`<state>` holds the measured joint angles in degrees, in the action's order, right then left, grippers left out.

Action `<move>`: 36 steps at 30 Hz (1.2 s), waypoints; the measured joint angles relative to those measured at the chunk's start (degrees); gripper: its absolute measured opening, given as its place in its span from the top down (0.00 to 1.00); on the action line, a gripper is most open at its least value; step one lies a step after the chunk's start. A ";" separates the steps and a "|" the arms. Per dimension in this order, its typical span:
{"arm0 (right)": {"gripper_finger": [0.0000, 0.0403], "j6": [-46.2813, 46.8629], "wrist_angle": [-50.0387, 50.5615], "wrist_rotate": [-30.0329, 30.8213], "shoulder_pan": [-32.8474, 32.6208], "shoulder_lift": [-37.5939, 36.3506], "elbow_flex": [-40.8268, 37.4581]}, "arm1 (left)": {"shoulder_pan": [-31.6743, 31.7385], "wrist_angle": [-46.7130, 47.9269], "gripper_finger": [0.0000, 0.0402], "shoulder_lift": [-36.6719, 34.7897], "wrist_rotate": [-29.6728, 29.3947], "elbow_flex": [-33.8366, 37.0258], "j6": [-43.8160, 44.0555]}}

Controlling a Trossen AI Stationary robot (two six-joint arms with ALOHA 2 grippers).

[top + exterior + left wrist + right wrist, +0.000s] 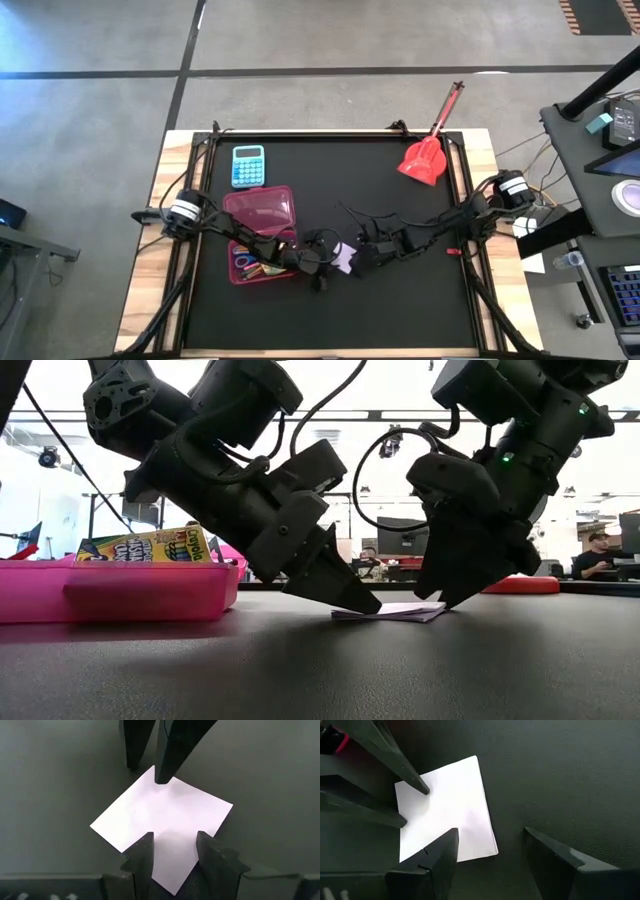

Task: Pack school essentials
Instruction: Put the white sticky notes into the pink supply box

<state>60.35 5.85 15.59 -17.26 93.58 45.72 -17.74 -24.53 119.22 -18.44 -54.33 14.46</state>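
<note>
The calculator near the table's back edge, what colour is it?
Light blue calculator, best seen in the high view.

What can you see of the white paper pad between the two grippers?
The paper pad is a small square stack of white sheets, blank on top, lying flat on the black table just right of the pink case. The left gripper straddles one corner with open fingers; the right gripper, also open, has one finger on the pad's edge, the other on bare table.
</note>
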 joint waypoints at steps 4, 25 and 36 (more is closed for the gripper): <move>0.47 -0.96 -2.63 -0.12 0.04 0.15 -0.14 | -0.02 0.58 0.67 0.00 0.02 0.23 -0.19; 0.47 1.02 -10.28 -3.86 -0.26 3.51 -0.14 | 0.02 3.34 0.67 0.00 -1.62 0.01 -1.93; 0.47 -0.52 -17.32 -7.67 -0.37 3.74 -0.22 | 0.07 3.17 0.67 0.00 -1.90 0.03 -3.43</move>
<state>59.82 -11.46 7.92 -17.63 97.32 45.50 -17.67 -21.37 119.22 -20.34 -54.30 11.03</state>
